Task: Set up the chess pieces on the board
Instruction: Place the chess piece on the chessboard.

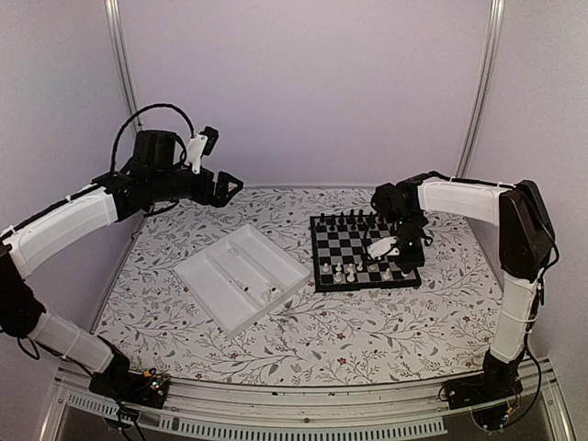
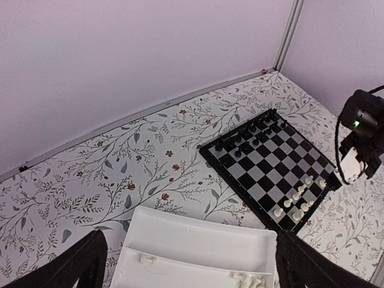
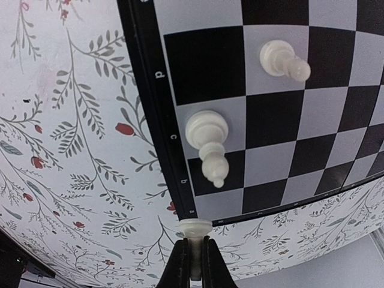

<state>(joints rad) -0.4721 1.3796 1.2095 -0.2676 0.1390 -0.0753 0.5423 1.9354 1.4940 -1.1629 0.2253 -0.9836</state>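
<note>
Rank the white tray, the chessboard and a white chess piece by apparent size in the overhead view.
1-2. white tray and chessboard: look about alike, too close to rank.
3. white chess piece: by far smallest.

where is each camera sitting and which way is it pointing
Top external: above and behind the bases, looking down on the table; both arms show, the left gripper held high, the right gripper over the board.
Left wrist: high up, facing across the tray to the board; its open fingers fill the bottom corners.
Right wrist: just above the board's corner, looking down; its fingers pinch a white piece.
Shared: top and left wrist both show tray, board and right gripper.
</note>
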